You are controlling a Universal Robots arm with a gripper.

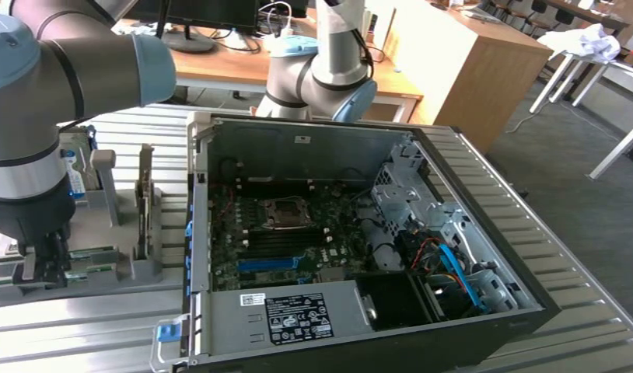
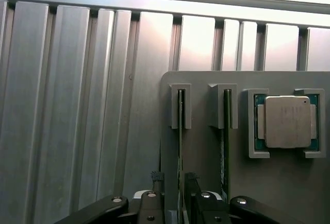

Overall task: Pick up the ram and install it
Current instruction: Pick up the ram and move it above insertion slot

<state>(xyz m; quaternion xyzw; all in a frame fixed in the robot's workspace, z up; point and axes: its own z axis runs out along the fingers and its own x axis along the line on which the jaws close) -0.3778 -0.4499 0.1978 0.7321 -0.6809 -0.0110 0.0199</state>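
The ram [image 2: 180, 131] is a thin green stick standing on edge in a slot of the grey holder [image 2: 206, 152]. A second green stick [image 2: 226, 141] stands in the neighbouring slot. My gripper [image 2: 174, 182] is open, with one finger on each side of the first stick and a small gap at both. In the exterior view my gripper [image 1: 42, 266] reaches down into the grey holder [image 1: 140, 270] at that view's left, beside the open computer case [image 1: 327, 233].
A square silver processor [image 2: 286, 121] sits in its cradle on the holder beyond the second stick. A tall card [image 1: 145, 202] and a drive [image 1: 74, 177] stand upright on the holder. The motherboard [image 1: 285, 241] lies inside the case. A ribbed metal table [image 2: 77, 105] lies underneath.
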